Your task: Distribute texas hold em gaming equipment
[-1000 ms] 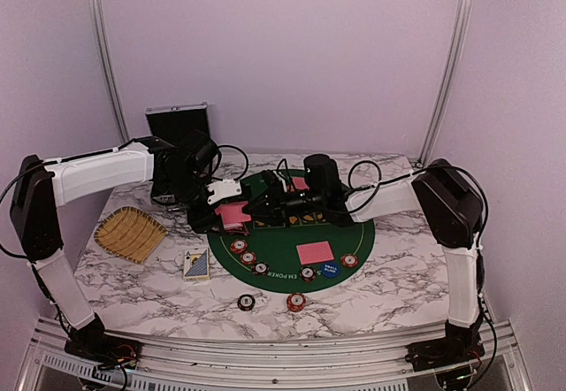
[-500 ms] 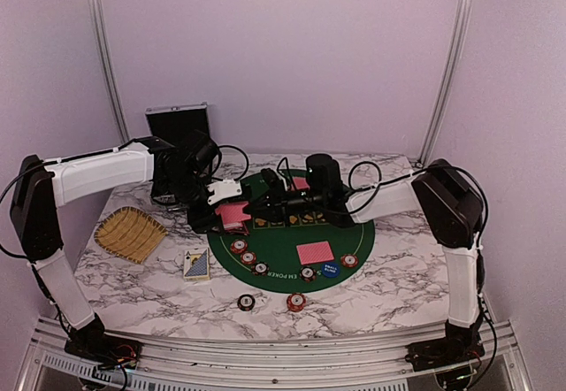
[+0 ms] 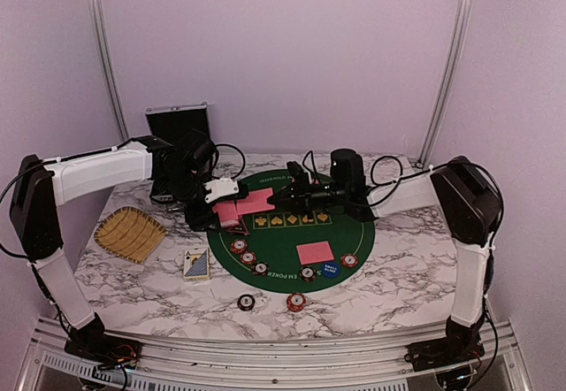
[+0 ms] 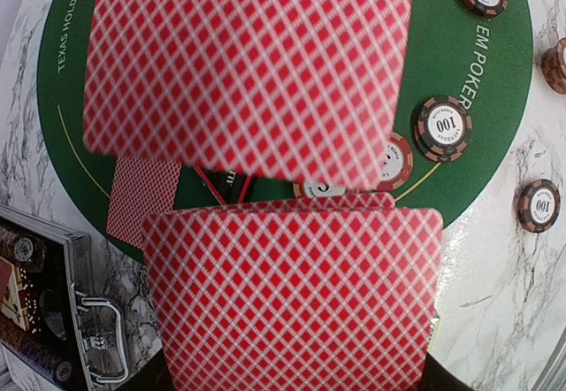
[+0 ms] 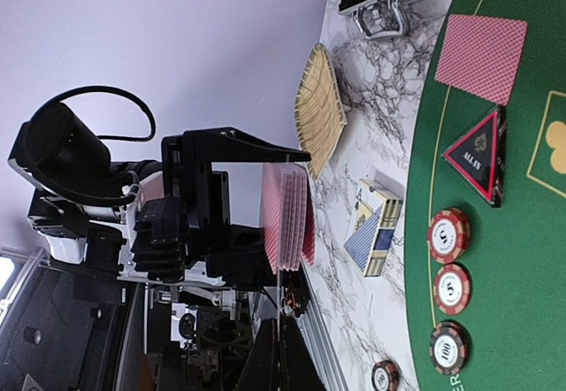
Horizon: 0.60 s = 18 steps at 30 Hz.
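My left gripper [image 3: 225,215] is shut on an upright deck of red-backed playing cards [image 3: 232,212] over the left edge of the green mat [image 3: 283,242]. In the left wrist view the deck [image 4: 292,294] hides my fingers. My right gripper [image 3: 279,198] is shut on a single card [image 3: 257,203] drawn clear of the deck to the right; that card [image 4: 248,72] looks blurred. From the right wrist, the deck [image 5: 287,214] and the card pinched in my right gripper [image 5: 279,329] are edge-on. One card [image 3: 316,252] lies on the mat beside a blue disc [image 3: 330,269] and striped chips [image 3: 248,257]. A dark triangular marker [image 5: 478,157] stands on the mat.
A yellow straw tray [image 3: 131,233] lies at the left, and a card box [image 3: 196,264] sits next to the mat. The silver case [image 3: 179,124] stands open at the back left. Two chips [image 3: 246,302] [image 3: 296,302] lie on the marble near the front edge.
My right gripper has shut on the deck's front card and moved right, drawing it off the deck. The left arm has held still.
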{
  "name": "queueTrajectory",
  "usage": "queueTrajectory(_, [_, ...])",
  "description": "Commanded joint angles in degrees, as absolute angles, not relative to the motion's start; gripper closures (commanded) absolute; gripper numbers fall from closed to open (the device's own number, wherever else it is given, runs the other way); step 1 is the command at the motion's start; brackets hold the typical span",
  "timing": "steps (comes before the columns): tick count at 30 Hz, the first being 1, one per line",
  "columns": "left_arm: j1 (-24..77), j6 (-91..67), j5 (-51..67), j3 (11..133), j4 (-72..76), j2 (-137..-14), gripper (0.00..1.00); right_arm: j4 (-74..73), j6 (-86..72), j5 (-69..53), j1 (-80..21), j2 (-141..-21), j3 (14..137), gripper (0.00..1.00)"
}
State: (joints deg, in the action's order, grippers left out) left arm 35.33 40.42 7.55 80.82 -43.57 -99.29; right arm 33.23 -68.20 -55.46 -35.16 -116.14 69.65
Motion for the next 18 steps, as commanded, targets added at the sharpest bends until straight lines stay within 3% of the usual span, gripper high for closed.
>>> queueTrajectory(1, [34.01,41.14,7.60,79.96,-43.76,-96.20,1.00,31.76,-65.56,-56.09,-32.64,-113.45,69.42,1.00])
queueTrajectory(18, [31.99,41.36,8.69,76.59,-44.09,-92.40,1.00,24.14,-63.02,-54.83,-31.57,-124.97,83.87,1.00])
